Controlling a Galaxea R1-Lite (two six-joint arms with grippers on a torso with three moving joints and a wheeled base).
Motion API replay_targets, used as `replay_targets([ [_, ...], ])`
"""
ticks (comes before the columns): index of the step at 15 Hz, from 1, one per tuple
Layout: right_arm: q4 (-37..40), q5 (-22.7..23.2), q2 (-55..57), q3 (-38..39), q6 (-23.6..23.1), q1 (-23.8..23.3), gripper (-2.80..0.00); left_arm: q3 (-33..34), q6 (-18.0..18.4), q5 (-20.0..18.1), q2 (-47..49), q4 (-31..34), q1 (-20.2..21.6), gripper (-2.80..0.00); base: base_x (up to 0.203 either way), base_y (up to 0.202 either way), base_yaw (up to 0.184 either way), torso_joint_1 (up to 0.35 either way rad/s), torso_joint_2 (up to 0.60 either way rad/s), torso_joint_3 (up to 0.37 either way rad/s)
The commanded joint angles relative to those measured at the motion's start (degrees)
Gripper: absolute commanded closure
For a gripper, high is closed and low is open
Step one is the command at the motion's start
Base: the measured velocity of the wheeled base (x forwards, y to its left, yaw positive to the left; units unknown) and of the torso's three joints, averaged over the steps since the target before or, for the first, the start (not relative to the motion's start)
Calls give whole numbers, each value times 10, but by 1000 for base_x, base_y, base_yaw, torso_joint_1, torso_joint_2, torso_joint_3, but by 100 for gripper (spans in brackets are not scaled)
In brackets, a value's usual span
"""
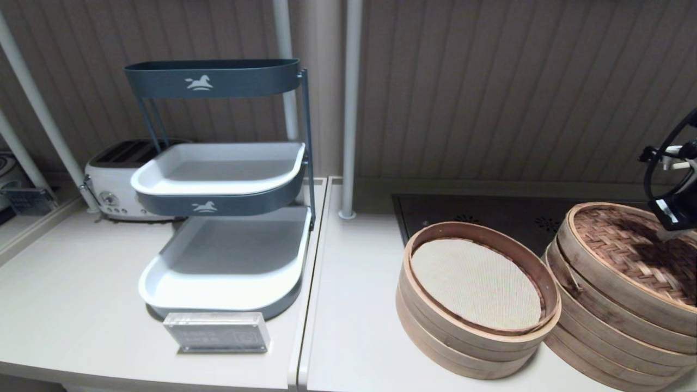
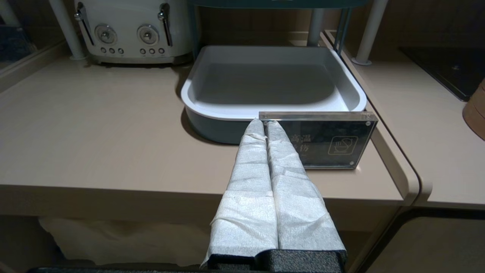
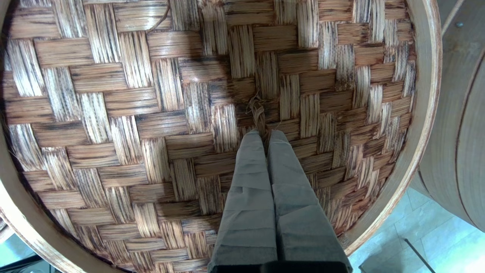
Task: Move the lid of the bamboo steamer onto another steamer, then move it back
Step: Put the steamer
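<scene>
The bamboo steamer lid [image 1: 631, 256] sits tilted on top of another steamer [image 1: 610, 332], the tall stack of pale rings at the right edge of the worktop [image 1: 354, 326], with its reddish-brown woven top facing up and its pale bentwood rim [image 3: 426, 125] running round it. The right tool [image 3: 264, 132] is over the middle of the lid, its two cloth-wrapped fingers [image 3: 250, 174] pressed together with no gap, their tips meeting at the small twisted loop [image 3: 257, 112] in the centre of the weave; the loop lies right at the tips, but whether it is actually pinched between them cannot be told. In the head view only the dark body of that arm [image 1: 672, 190] shows, above the lid's far right side. Just beside this stack, to its left and touching or nearly touching it, stands the second steamer [image 1: 479, 326], uncovered, with a cream cloth liner [image 1: 476, 283] inside. The left tool [image 2: 264, 123] hangs low in front of the worktop's near edge, fingers closed on nothing, pointing toward a small clear acrylic sign [image 2: 322, 140] that stands before the bottom tray [image 2: 273, 110] of a three-tier rack [image 1: 218, 185]. A white toaster [image 1: 117, 185] stands behind the rack.
</scene>
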Motion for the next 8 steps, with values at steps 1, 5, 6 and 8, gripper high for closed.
replay_targets([
  [1,4,0,-3,5,-1,2,0,16,0,0,-1,0,0,0,0,0,0,0,0,0],
  [5,6,0,-2,6,0,3,0,16,0,0,-1,0,0,0,0,0,0,0,0,0],
  [6,4,0,2,5,0,2,0,16,1,-1,-2,0,0,0,0,0,0,0,0,0],
  [8,3,0,8,2,0,1,0,16,0,-1,-2,0,0,0,0,0,0,0,0,0],
])
